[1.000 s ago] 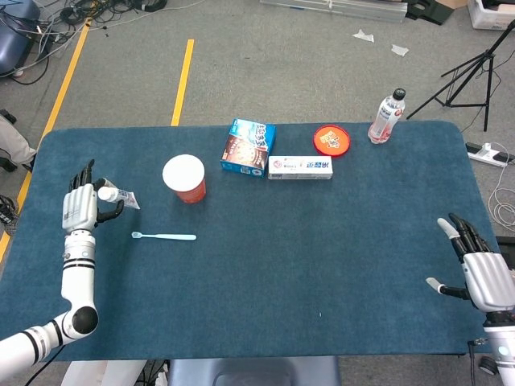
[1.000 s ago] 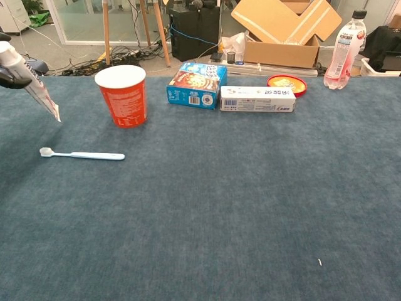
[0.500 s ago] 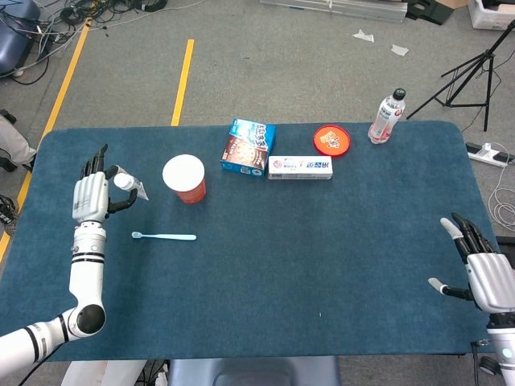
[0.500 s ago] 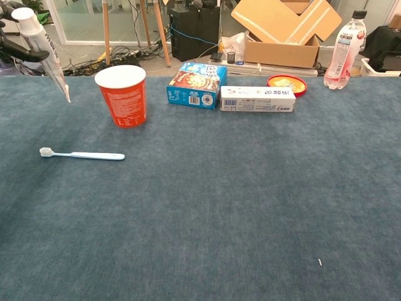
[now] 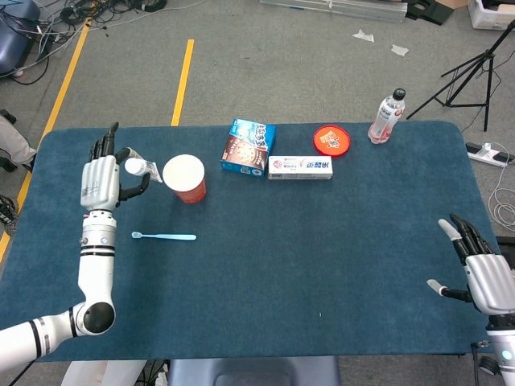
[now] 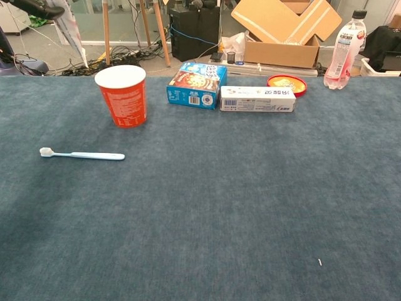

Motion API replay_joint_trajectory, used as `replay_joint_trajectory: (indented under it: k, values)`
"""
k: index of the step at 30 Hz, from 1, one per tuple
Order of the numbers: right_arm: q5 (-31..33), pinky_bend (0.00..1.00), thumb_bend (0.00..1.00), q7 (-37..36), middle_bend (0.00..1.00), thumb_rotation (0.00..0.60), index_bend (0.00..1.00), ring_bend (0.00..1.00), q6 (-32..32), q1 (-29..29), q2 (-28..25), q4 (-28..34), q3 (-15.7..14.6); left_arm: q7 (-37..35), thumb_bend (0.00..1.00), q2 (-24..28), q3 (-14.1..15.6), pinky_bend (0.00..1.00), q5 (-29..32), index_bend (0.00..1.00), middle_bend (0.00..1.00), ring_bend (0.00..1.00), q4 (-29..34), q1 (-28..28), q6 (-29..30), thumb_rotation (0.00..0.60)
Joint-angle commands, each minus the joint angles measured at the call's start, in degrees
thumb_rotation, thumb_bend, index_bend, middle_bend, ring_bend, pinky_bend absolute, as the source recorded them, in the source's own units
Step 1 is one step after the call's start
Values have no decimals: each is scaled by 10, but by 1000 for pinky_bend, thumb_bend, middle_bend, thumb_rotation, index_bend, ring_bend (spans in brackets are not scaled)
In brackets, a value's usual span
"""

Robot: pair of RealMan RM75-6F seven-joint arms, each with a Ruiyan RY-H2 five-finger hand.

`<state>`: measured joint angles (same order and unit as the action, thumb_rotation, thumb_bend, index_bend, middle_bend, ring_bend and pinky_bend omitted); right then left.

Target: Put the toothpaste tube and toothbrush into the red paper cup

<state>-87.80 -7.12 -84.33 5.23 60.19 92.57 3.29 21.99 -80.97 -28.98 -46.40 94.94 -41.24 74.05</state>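
My left hand [image 5: 101, 178] holds the white toothpaste tube [image 5: 142, 168] raised in the air just left of the red paper cup [image 5: 184, 178]. In the chest view the tube [image 6: 72, 32] hangs cap-up, tail pointing down, above and left of the cup [image 6: 123, 95]; only a dark fingertip [image 6: 39, 7] shows at the top edge. The light blue toothbrush [image 5: 164, 236] lies flat on the blue table [image 5: 322, 265] in front of the cup, bristle end to the left [image 6: 81, 155]. My right hand [image 5: 483, 273] hangs open above the table near the table's right edge, holding nothing.
Right of the cup stand a blue box [image 5: 248, 147] and a white toothpaste carton [image 5: 299, 167]. A red lid [image 5: 331, 140] and a plastic bottle [image 5: 386, 117] sit at the back right.
My left hand has lifted the toothpaste tube up and moved it right, toward the cup. The right hand has barely moved. The toothbrush lies where it was.
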Motion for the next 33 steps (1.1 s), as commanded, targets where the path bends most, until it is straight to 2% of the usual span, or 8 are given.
replay_joint_trajectory:
  k: [1, 7, 19, 33]
  values:
    - [-1, 235, 0, 0, 0, 600, 0, 0, 0, 0, 0, 0, -1, 7, 381, -9, -3, 0, 5, 647, 0, 0, 1, -13, -1, 600]
    - [-2, 235, 0, -4, 0, 600, 0, 0, -1, -1, -2, 0, -1, 8, 381, -28, -7, 0, 25, 652, 0, 0, -12, -34, -14, 600]
    - [2, 235, 0, -15, 0, 600, 0, 0, 6, 2, -5, -2, -1, -25, 381, -68, -19, 0, 72, 654, 0, 0, -81, -66, -53, 600]
    - [3, 235, 0, -20, 0, 600, 0, 0, 8, 2, -6, -3, 0, -39, 381, -102, -12, 0, 86, 655, 0, 0, -139, -89, -75, 600]
